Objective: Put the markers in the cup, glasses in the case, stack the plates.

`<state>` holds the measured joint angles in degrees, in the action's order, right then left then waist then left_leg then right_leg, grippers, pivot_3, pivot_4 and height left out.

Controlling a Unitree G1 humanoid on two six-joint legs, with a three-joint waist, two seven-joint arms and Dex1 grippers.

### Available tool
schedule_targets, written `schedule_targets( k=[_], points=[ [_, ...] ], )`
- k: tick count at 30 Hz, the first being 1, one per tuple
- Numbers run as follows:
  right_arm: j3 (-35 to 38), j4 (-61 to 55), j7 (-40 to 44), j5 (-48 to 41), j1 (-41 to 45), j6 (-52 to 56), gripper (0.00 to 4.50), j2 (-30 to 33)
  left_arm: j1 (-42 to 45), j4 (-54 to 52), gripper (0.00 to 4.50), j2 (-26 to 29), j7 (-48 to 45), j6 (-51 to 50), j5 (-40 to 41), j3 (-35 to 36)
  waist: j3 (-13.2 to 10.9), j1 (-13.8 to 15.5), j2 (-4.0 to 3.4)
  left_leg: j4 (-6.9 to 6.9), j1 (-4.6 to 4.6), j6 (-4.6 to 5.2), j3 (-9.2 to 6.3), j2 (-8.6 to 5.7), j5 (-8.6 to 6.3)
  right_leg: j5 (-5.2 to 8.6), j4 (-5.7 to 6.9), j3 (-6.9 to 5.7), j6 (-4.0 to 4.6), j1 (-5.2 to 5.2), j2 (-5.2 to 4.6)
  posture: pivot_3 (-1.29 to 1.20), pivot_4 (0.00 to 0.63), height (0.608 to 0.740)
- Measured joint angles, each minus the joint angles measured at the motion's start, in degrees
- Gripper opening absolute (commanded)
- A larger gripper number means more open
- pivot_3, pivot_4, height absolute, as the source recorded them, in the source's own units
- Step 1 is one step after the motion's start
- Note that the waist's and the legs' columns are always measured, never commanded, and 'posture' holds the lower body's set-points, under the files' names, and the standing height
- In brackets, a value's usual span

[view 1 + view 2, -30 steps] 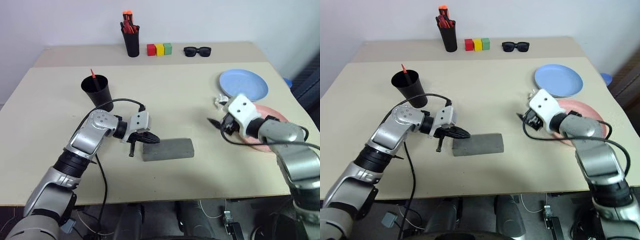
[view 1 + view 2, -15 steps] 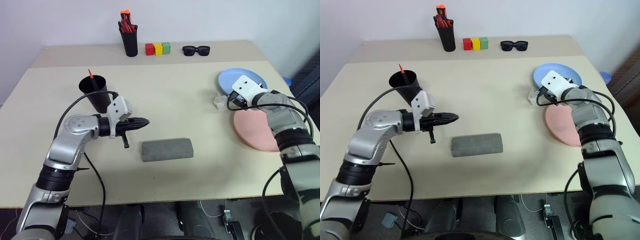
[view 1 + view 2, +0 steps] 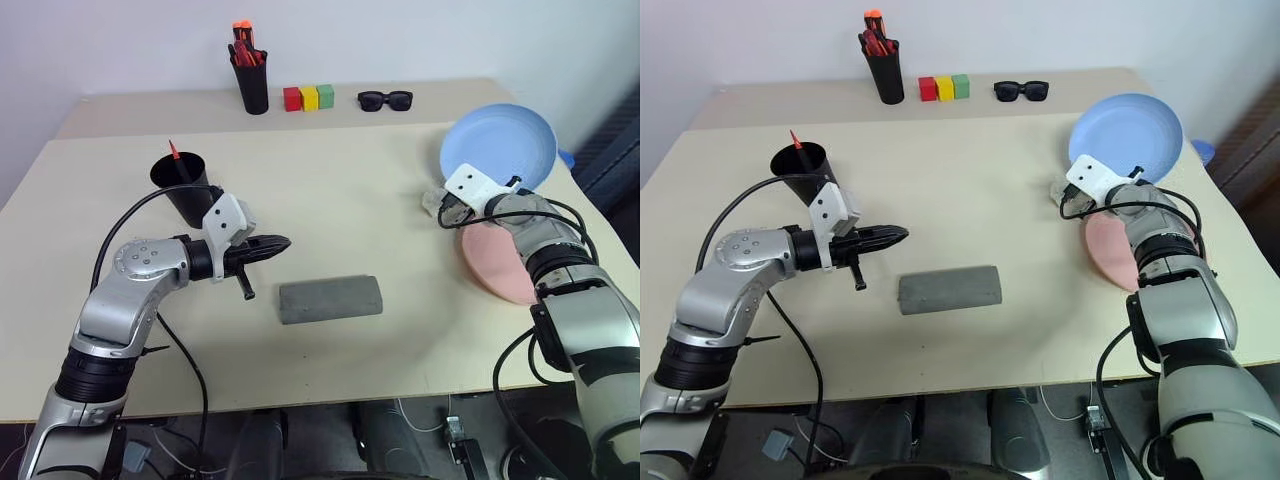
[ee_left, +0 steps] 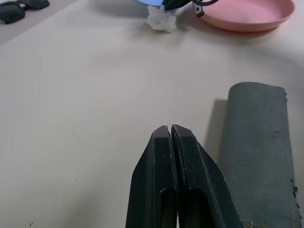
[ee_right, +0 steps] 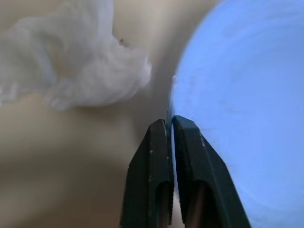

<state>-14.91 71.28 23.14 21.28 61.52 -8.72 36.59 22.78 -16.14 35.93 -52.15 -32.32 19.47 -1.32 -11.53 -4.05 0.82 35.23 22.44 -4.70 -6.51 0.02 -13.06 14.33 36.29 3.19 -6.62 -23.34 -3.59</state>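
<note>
At nine o'clock on the tabletop [image 3: 330,190], black cup [image 3: 186,187] upright with a red-tipped marker [image 3: 176,156] inside. Just at its four o'clock, left gripper [image 3: 283,242] pressed together, holding nothing. At centre, grey case [image 3: 330,298] lying flat. At two o'clock, right gripper [image 5: 170,130] pinching the rim of the tilted blue plate [image 3: 500,145], crumpled white tissue [image 3: 434,203] beside it. At three o'clock, pink plate [image 3: 496,265] flat.

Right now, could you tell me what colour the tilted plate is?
Light blue plate; best seen in the left eye view.
</note>
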Motion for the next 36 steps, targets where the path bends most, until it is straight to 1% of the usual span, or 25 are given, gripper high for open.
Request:
schedule_targets(
  k=[3,6,9,10,13,15,17,19,20,21,22,23,24,26,29,32,34,36],
  points=[
    [0.6,-6.9,1.1,-0.1,-1.2,-0.9,0.04,3.4,-0.3,-0.1,0.0,0.0,0.2,0.0,-0.1,-0.5,-0.1,0.0,-0.09,-0.02,0.02,0.0,0.0,0.0,0.0,0.0,0.0,0.01,0.0,-0.03,0.0,0.0,0.15,0.74],
    [4.3,-21.5,5.6,-3.1,-6.9,0.6,0.04,8.1,-0.7,-0.4,0.0,-0.2,0.1,0.1,0.0,-1.6,-0.1,0.3,-0.09,-0.06,0.02,0.0,-0.04,0.0,0.0,0.01,0.0,-0.01,-0.01,-0.02,0.0,0.0,0.15,0.74],
    [11.6,-45.8,13.4,-10.0,-23.0,8.2,0.04,14.1,-0.2,-0.4,0.0,-0.6,-0.6,0.2,0.3,-2.9,0.0,1.7,-0.1,-0.07,0.08,0.05,-0.06,0.0,-0.03,0.02,-0.04,-0.05,-0.03,0.0,-0.01,0.0,0.15,0.74],
    [14.8,-54.9,16.6,-12.4,-30.8,11.8,0.04,16.7,0.2,-0.3,0.0,-0.6,-1.0,0.3,0.4,-3.3,0.0,2.4,-0.16,-0.07,0.1,0.05,-0.09,-0.01,-0.03,0.04,-0.05,-0.1,-0.05,-0.01,-0.03,0.0,0.15,0.74],
    [23.0,-73.6,24.3,-17.9,-49.1,22.1,0.04,21.0,1.1,1.1,0.0,-0.4,-2.2,0.4,0.5,-4.1,0.0,3.1,-0.24,0.07,0.07,0.09,-0.02,-0.03,-0.06,0.05,-0.04,-0.05,-0.06,0.06,-0.04,0.0,0.15,0.74],
    [27.8,-82.1,27.1,-20.4,-56.0,28.2,0.04,21.3,2.1,1.8,0.0,-0.8,-2.9,0.4,0.5,-5.0,0.0,2.7,-0.23,0.15,0.0,0.09,0.1,-0.02,-0.05,0.04,-0.05,0.04,0.0,0.11,-0.03,0.0,0.15,0.74],
    [32.2,-87.9,28.6,-21.4,-61.3,32.3,0.04,22.0,3.1,2.2,0.0,-1.5,-3.6,0.9,0.5,-6.1,0.0,2.5,-0.25,0.33,-0.07,0.08,0.14,-0.01,-0.05,0.11,-0.05,0.06,0.18,0.22,-0.02,0.0,0.15,0.74],
    [34.3,-90.7,29.5,-21.6,-64.6,35.0,0.63,22.8,3.6,3.1,0.0,-2.1,-4.0,1.7,0.5,-6.7,0.0,2.0,-0.22,0.52,-0.08,0.08,0.14,0.0,-0.05,0.13,-0.05,0.06,0.11,0.33,-0.02,0.0,0.15,0.74],
    [34.6,-91.4,29.5,-21.6,-65.3,36.2,0.95,22.9,3.9,3.8,0.0,-2.4,-4.2,1.9,0.4,-7.0,0.0,1.7,-0.22,0.64,-0.08,0.08,0.14,0.0,-0.06,0.13,-0.05,0.05,0.1,0.39,-0.02,0.0,0.15,0.74],
    [34.5,-91.7,29.5,-21.7,-65.4,36.9,1.4,22.9,4.0,4.2,0.0,-2.4,-4.2,2.1,0.4,-7.1,0.0,1.4,-0.22,0.68,-0.07,0.08,0.15,0.0,-0.06,0.12,-0.05,0.06,0.09,0.39,-0.02,0.0,0.15,0.74],
    [34.4,-92.0,29.5,-22.0,-65.2,37.4,1.91,22.8,4.0,4.5,0.0,-2.5,-4.3,2.5,0.2,-7.2,0.0,1.3,-0.22,0.69,-0.07,0.08,0.17,0.0,-0.06,0.1,-0.05,0.07,0.09,0.39,-0.03,0.0,0.15,0.74],
    [33.9,-92.2,29.2,-22.2,-64.2,37.6,2.5,22.8,4.0,4.8,0.0,-2.4,-4.5,2.7,0.2,-7.3,0.0,1.3,-0.22,0.68,-0.08,0.08,0.17,0.02,-0.06,0.09,-0.05,0.06,0.11,0.38,-0.01,0.0,0.15,0.74],
    [33.1,-92.3,28.7,-22.2,-62.4,37.5,2.95,22.8,4.0,4.9,0.0,-2.5,-4.6,2.9,0.1,-7.3,0.0,1.3,-0.22,0.67,-0.08,0.08,0.16,0.02,-0.06,0.07,-0.03,0.06,0.14,0.36,0.0,0.0,0.15,0.74],
    [30.9,-92.0,27.3,-22.1,-57.8,36.8,2.95,22.0,3.8,4.9,0.0,-2.4,-4.6,3.1,0.0,-7.3,0.0,1.3,-0.22,0.65,-0.07,0.08,0.16,0.03,-0.06,0.04,-0.03,0.05,0.19,0.36,0.01,0.0,0.15,0.74],
    [24.2,-86.9,23.1,-21.8,-45.8,35.5,2.95,14.8,3.0,4.6,0.0,-2.5,-3.9,3.2,-0.1,-7.0,0.0,1.2,-0.13,0.66,-0.06,0.08,0.15,0.03,-0.06,0.0,-0.04,0.05,0.23,0.37,0.01,0.0,0.15,0.74],
    [18.0,-76.4,17.8,-19.0,-37.8,34.4,2.95,8.3,2.0,4.1,0.0,-2.5,-3.1,3.1,-0.1,-6.7,0.0,1.6,-0.12,0.65,0.02,0.08,0.12,0.02,-0.06,0.01,-0.04,0.05,0.21,0.32,0.0,0.0,0.15,0.74],
    [15.3,-66.7,13.8,-17.3,-32.1,33.4,2.95,3.8,0.8,3.5,0.0,-2.2,-2.3,2.9,-0.1,-6.1,0.0,1.6,-0.12,0.62,0.08,0.08,0.12,0.0,-0.06,0.01,-0.07,0.05,0.18,0.27,-0.02,0.0,0.15,0.74],
    [14.0,-57.2,10.6,-16.3,-27.6,31.3,2.95,0.7,-0.6,1.7,0.0,-2.2,-1.5,2.4,0.4,-5.6,0.0,1.7,-0.13,0.54,0.11,0.08,0.11,-0.01,-0.06,-0.07,-0.11,0.05,0.04,0.24,-0.04,0.0,0.15,0.74]
  ],
)
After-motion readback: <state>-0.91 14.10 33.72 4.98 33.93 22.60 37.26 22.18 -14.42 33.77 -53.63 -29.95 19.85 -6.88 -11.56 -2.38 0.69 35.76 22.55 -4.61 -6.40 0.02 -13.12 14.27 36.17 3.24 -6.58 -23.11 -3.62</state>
